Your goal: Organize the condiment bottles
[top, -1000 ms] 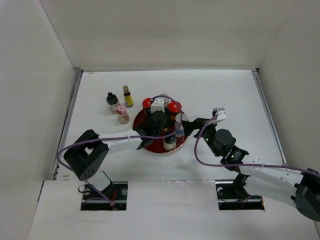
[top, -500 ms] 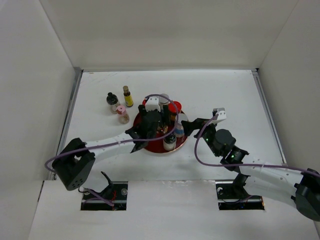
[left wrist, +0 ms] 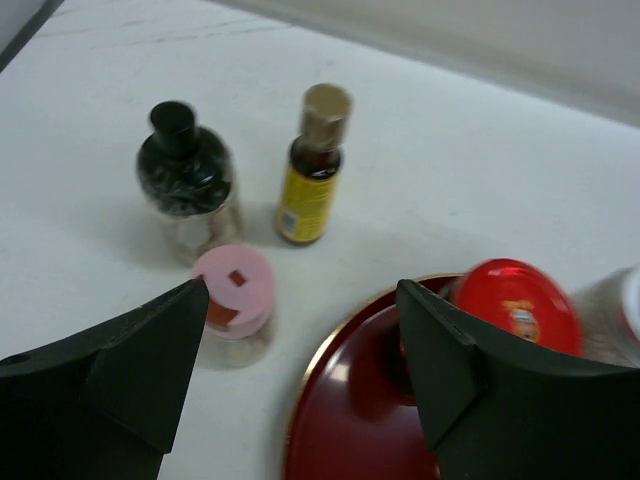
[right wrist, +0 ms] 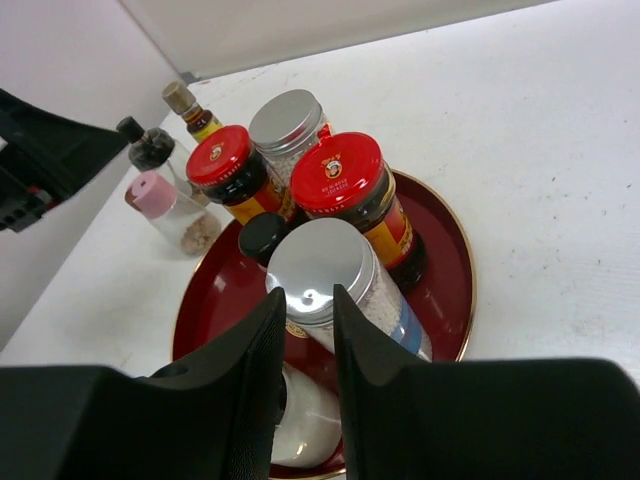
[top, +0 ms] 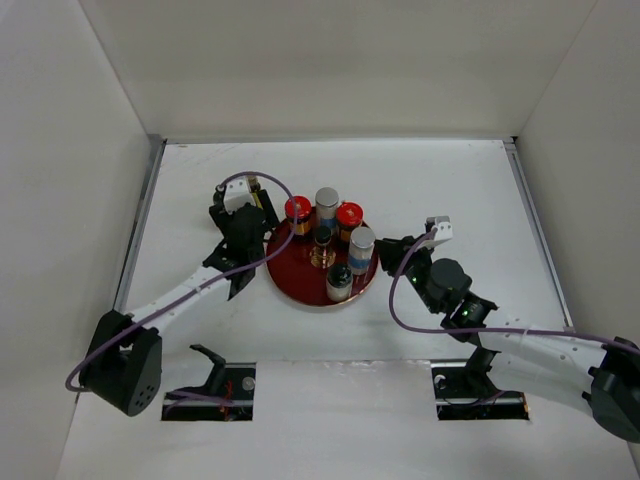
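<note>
A round dark-red tray [top: 288, 283] holds two red-capped jars [top: 298, 208] [top: 349, 213], two silver-capped shakers [top: 327, 198] [top: 361, 240] and two black-capped bottles [top: 323, 235] [top: 339, 280]. Left of the tray, on the table, stand a black-capped bottle [left wrist: 180, 165], a slim yellow bottle [left wrist: 315, 170] and a pink-capped jar [left wrist: 232, 290]. My left gripper [left wrist: 300, 290] hangs open over the tray's left rim [left wrist: 310, 380], just short of the pink-capped jar, holding nothing. My right gripper [right wrist: 307, 293] is slightly open and empty, just right of the nearer shaker [right wrist: 335, 275].
White walls close in the table on the left, back and right. The table's raised left edge [top: 140, 225] runs close to the three loose bottles. The right arm [top: 450, 290] lies across the table right of the tray.
My left gripper opened and swung left from above the tray to the loose bottles; a silver-capped shaker now shows between the red-capped jars. My right gripper's jaws closed partway.
</note>
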